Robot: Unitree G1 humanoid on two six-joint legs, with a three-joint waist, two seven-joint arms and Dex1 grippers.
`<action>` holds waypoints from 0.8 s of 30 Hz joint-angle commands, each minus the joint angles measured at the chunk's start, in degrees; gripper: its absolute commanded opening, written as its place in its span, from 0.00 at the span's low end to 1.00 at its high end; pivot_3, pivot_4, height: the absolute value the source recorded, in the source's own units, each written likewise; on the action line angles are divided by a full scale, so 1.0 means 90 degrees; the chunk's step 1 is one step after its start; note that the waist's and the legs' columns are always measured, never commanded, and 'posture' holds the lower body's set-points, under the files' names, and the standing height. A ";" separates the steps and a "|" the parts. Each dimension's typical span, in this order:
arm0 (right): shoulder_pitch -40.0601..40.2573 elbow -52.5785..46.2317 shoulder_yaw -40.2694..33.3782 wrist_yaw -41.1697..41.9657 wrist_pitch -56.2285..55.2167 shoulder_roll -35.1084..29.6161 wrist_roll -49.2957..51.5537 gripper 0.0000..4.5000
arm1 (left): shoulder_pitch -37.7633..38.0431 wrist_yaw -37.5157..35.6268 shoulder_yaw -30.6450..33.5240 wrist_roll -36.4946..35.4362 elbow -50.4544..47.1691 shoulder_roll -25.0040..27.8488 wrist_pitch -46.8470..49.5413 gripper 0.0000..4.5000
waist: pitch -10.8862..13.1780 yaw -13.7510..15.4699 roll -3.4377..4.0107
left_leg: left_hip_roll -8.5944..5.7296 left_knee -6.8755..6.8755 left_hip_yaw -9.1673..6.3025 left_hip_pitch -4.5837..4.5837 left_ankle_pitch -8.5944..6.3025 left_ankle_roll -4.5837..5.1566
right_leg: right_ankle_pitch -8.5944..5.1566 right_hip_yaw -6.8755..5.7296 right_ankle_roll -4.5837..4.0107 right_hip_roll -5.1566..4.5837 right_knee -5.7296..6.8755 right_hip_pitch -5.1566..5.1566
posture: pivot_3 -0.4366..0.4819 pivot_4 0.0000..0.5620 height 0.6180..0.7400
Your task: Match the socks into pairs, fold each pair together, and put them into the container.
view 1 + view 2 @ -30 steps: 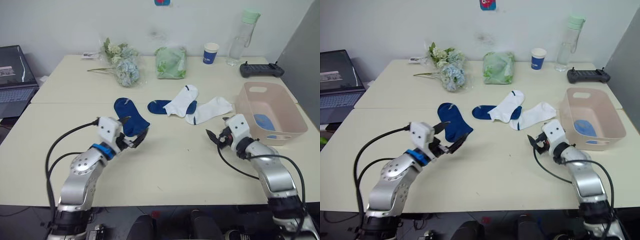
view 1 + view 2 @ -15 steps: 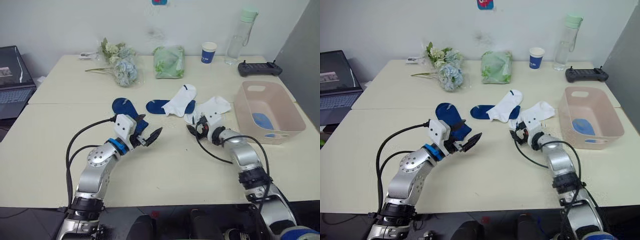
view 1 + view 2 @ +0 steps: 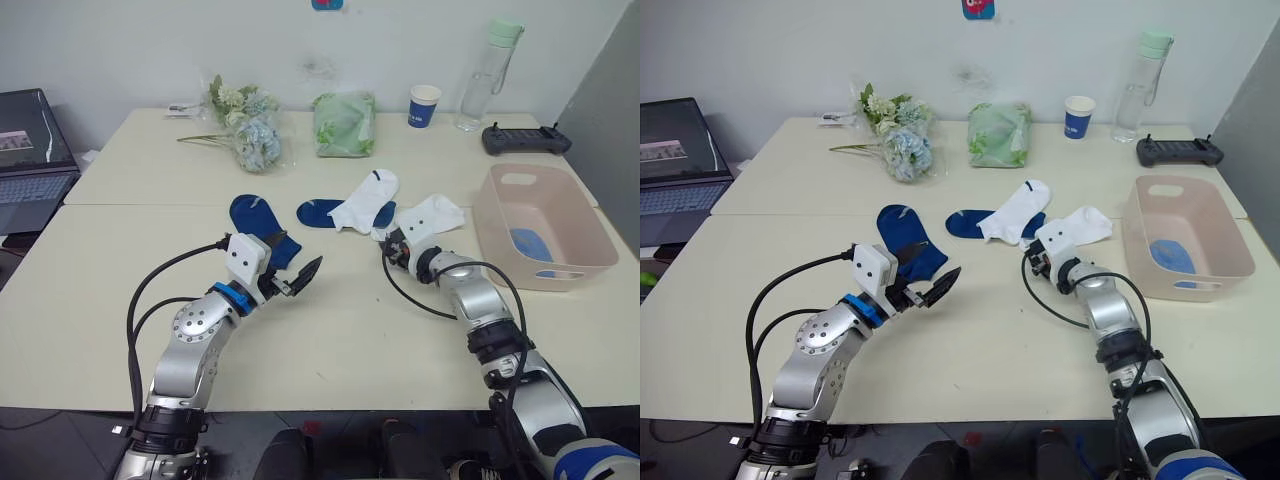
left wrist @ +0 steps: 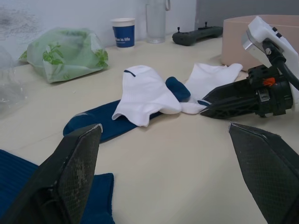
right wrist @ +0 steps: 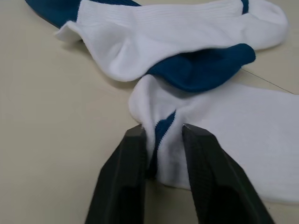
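Now right tool (image 5: 161,154) pinches white sock's (image 5: 233,121) bunched toe end.

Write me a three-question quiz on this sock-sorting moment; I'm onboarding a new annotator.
1. True or false: the right gripper pinches the nearer white sock.
2. What lies inside the pink container? A) light blue sock B) blue paper cup C) nothing
3. Fill in: the left gripper is ____ and holds nothing.

Key: 1 true. 2 A, the light blue sock. 3 open.
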 commanded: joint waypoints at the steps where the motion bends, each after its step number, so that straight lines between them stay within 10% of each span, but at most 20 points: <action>1: 0.0411 -0.0741 -0.0287 0.0077 0.0305 -0.0238 0.0183 0.04 | -0.0081 -0.0226 -0.0044 -0.0099 -0.0236 0.0095 -0.0092 1.00 | 0.0000 0.0009 0.0000 | 0.0000 -0.0001 -0.0001 -0.0002 0.0000 0.0000 | 0.0000 -0.0001 0.0000 0.0000 -0.0002 -0.0001 | 0.48 0.27 1.00; 12: 0.2683 -0.5294 0.0522 0.2762 0.1440 -0.2048 0.1514 0.00 | -0.0038 -0.1247 -0.0128 -0.0467 -0.0352 0.0662 0.0316 1.00 | 0.0003 -0.0069 0.0005 | 0.0004 -0.0007 -0.0005 0.0004 -0.0002 0.0004 | -0.0002 0.0001 0.0002 0.0009 0.0001 -0.0001 | 0.48 0.27 1.00; 24: 0.3365 -0.6148 0.0864 0.3047 0.1449 -0.2439 0.1935 0.00 | -0.0272 -0.1654 -0.0270 -0.0739 -0.0589 0.1008 0.1250 1.00 | 0.0006 -0.0032 -0.0004 | 0.0002 -0.0004 -0.0029 0.0005 -0.0002 0.0004 | -0.0003 -0.0026 0.0004 0.0009 -0.0011 0.0019 | 0.48 0.27 1.00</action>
